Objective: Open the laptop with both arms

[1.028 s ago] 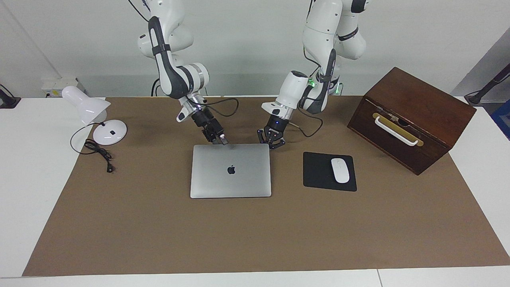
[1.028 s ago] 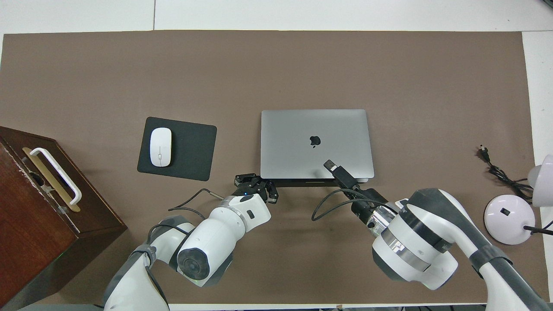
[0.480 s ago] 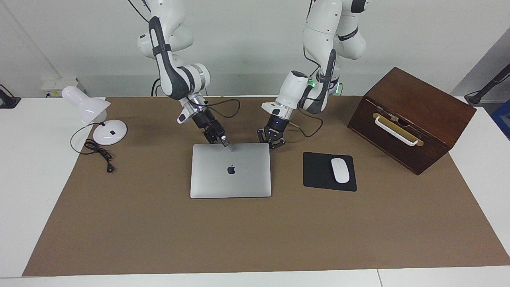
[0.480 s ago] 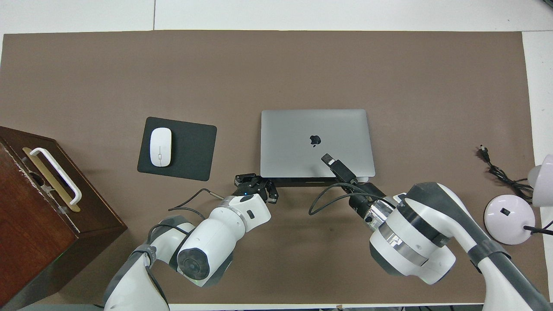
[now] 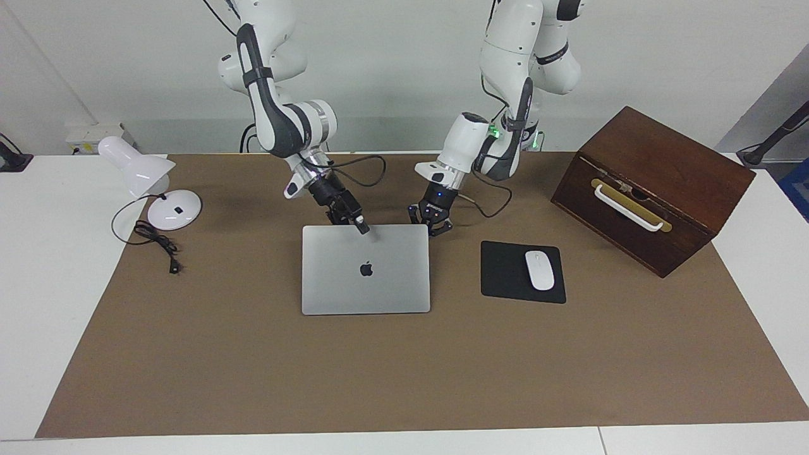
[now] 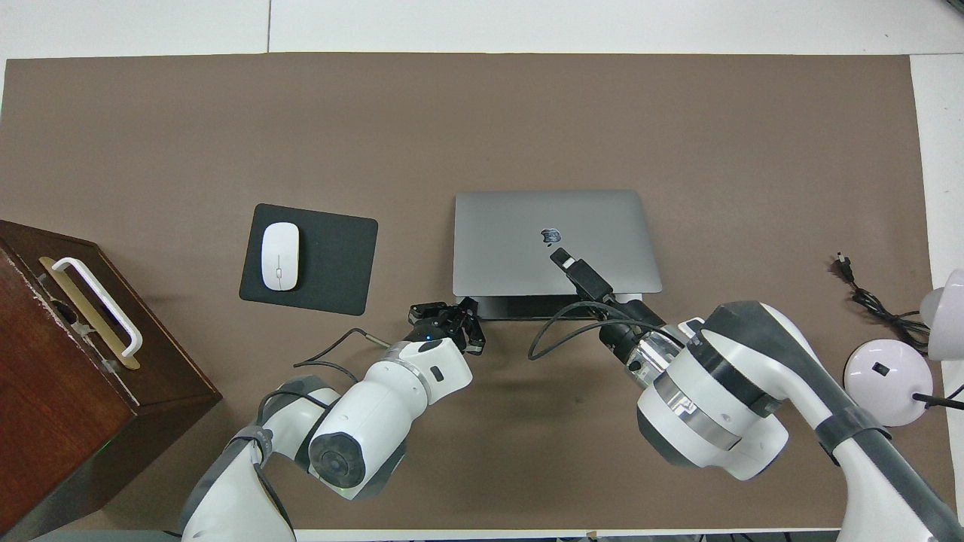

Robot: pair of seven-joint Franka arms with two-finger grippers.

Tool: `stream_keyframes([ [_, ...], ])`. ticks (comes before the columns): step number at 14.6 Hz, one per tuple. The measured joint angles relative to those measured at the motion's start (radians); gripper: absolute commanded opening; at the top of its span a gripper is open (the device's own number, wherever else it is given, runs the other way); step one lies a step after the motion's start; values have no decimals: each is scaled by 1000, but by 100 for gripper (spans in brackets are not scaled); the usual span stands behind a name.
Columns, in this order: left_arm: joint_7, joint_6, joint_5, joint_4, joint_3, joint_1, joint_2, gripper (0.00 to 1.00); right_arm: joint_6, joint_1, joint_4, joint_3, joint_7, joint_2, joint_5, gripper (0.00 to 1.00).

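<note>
Quick headcount of what's on the table point(image 5: 392, 379): one laptop point(image 5: 366, 272), one black mouse pad point(image 5: 505, 278) with one white mouse point(image 5: 540, 270) on it, one dark wooden box point(image 5: 654, 186) with a single white handle, and one white desk lamp point(image 5: 148, 180) with one black cord point(image 5: 155, 243). Two white robot arms too, so two tools: the left tool point(image 5: 432, 227) and right tool point(image 5: 354, 222).

A white counter point(image 5: 50, 284) carries a brown mat point(image 5: 404, 366). On the mat lies the laptop point(image 5: 366, 278); beside it toward the left arm's end, a mouse pad point(image 5: 505, 278), then a wooden box point(image 5: 657, 183); toward the right arm's end, a lamp point(image 5: 170, 208).
</note>
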Motion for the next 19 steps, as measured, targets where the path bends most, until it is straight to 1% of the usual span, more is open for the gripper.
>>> stream_keyframes([
  [3,0,1,0,0,0,0,1,0,0,-1,55,0,0,14,0,100],
  [10,0,2,0,0,0,0,1,0,0,-15,227,-5,0,97,0,100],
  [15,0,2,0,0,0,0,1,0,0,-23,285,-5,0,116,0,100],
  [19,0,2,0,0,0,0,1,0,0,-49,369,-5,0,146,-1,100],
])
